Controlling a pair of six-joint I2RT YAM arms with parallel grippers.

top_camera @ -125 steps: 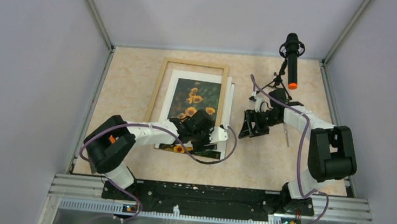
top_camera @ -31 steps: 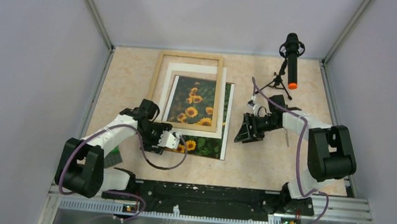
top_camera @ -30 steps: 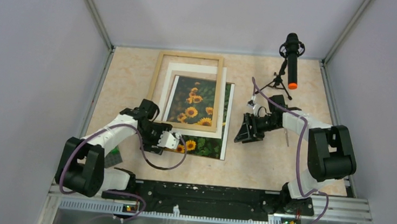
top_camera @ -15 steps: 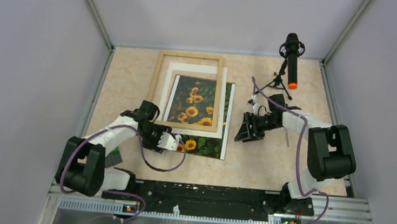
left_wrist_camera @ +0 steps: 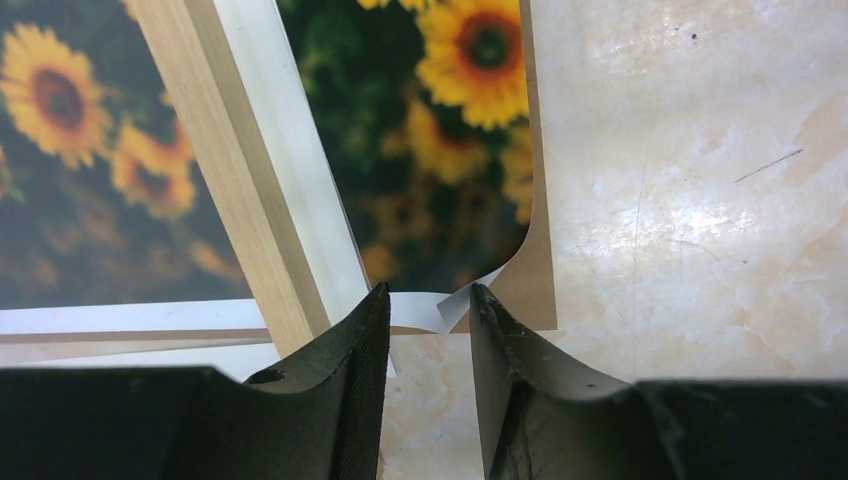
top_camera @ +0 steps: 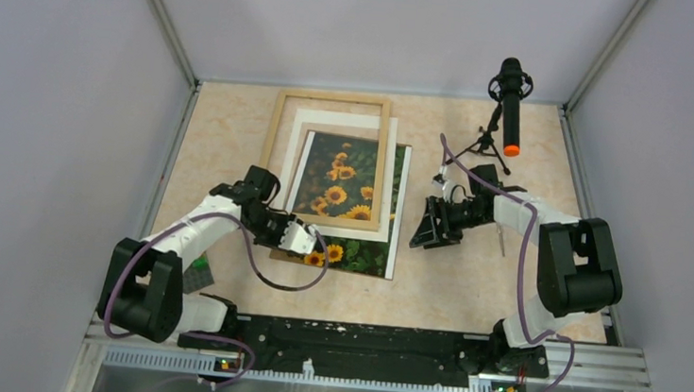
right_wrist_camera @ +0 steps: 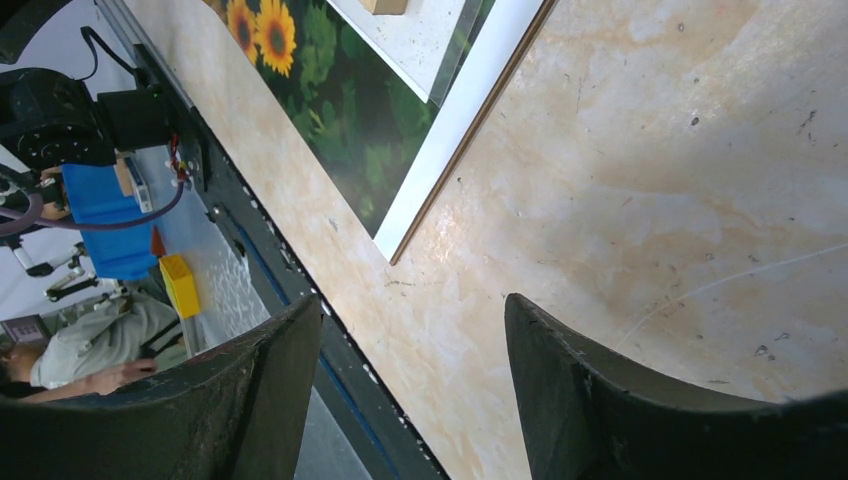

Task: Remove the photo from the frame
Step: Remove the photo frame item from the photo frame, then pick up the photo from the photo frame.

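**A:** On the beige marbled counter, where is the large sunflower photo with the thin white border lying?

**B:** It is lying flat near the middle, on a plain brown backing board. The thin light-wood rectangular frame is lying across its far part. The photo's near end and right side are sticking out past the wood.

**A:** What is the left hand doing?

**B:** It is sitting at the photo's near left corner, just beside the frame's wood. That white corner is curling up off the board and lying in the gap between the two black fingers. The fingers are standing a narrow way apart, not pressed together.

**A:** And the right hand?

**B:** It is hanging over bare counter just beside the photo's right edge, its fingers spread wide and gripping nothing. A black microphone with an orange tip on a small tripod is standing beyond it, near the far right corner.
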